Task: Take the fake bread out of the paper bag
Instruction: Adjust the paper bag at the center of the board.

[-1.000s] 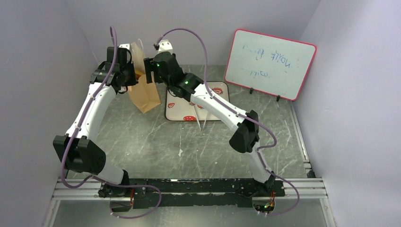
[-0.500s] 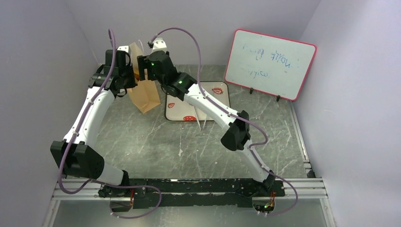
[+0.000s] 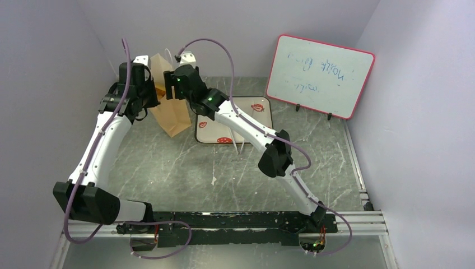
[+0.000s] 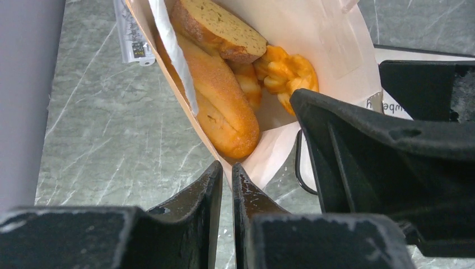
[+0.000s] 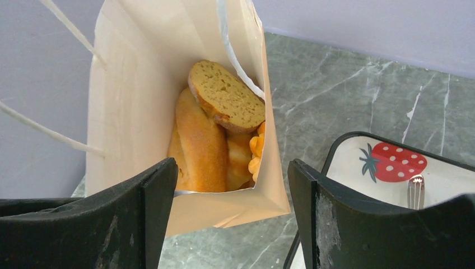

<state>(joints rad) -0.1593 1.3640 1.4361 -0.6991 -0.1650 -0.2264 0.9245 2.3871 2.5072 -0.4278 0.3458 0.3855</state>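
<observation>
The tan paper bag [image 3: 172, 115] stands at the back left of the table with its mouth open. My left gripper [image 3: 147, 96] is shut on the near rim of the paper bag [image 4: 336, 39], its jaws [image 4: 227, 172] pinching the paper edge. Inside lies the fake bread: a long golden loaf [image 4: 224, 101], a brownish slice [image 4: 221, 25] and an orange braided piece [image 4: 288, 73]. My right gripper [image 3: 170, 85] hangs open just above the bag's mouth [image 5: 129, 84], its fingers [image 5: 231, 166] either side of the near corner, over the slice [image 5: 224, 95] and loaf [image 5: 203, 145], touching nothing.
A white strawberry-print tray [image 3: 263, 120] lies right of the bag, seen too as the tray [image 5: 448, 179] in the right wrist view. A silver fork rests on its near edge. A red-framed whiteboard [image 3: 319, 75] leans at the back right. Walls close in on both sides.
Both wrists have shifted slightly left. My right gripper has come over the bag's mouth. The left gripper stays shut on the rim.
</observation>
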